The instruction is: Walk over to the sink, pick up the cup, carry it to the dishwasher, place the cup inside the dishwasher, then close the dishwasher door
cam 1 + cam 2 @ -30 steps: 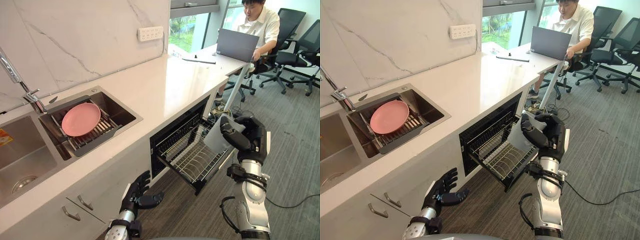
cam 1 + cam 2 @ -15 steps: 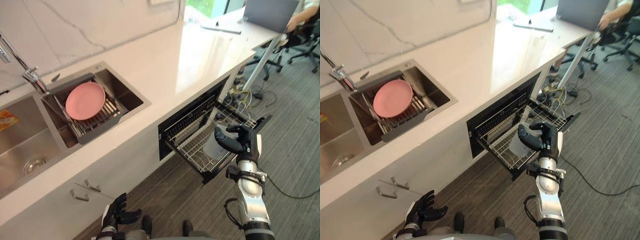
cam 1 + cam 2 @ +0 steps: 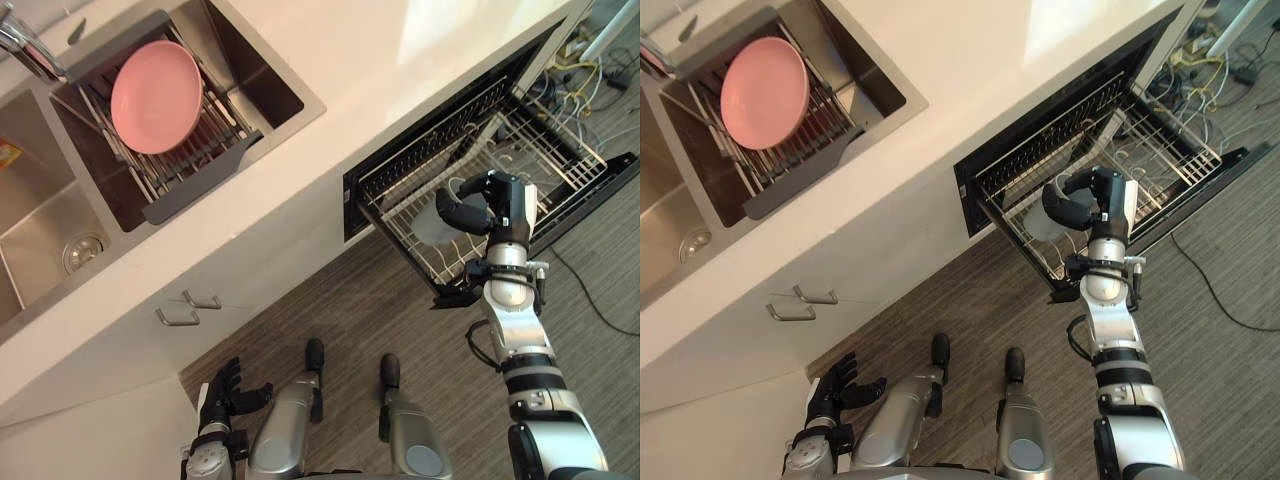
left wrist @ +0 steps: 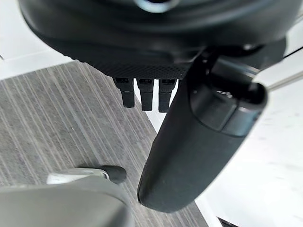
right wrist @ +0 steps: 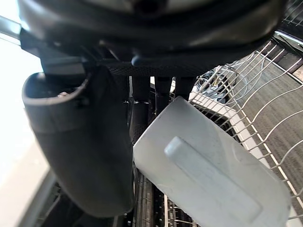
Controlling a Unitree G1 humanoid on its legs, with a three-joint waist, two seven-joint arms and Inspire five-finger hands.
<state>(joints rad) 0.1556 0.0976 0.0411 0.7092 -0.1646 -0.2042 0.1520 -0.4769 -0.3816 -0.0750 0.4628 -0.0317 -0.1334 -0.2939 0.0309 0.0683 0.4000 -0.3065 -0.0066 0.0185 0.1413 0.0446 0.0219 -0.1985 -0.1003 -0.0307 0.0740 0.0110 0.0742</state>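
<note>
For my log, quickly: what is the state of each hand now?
Left hand: open, holding nothing.
Right hand: closed on the cup, over the dishwasher rack.

The right hand (image 5: pixel 142 28) holds the white cup (image 5: pixel 208 189), its thick dark thumb (image 5: pixel 90 142) pressed against one side and its fingers (image 5: pixel 139 109) behind the other. The cup is tilted, with a raised ridge (perhaps a handle) running along the wall that faces the camera. Past it spread the pale wires of the dishwasher rack (image 5: pixel 265 94); whether the cup touches them cannot be told.
</note>
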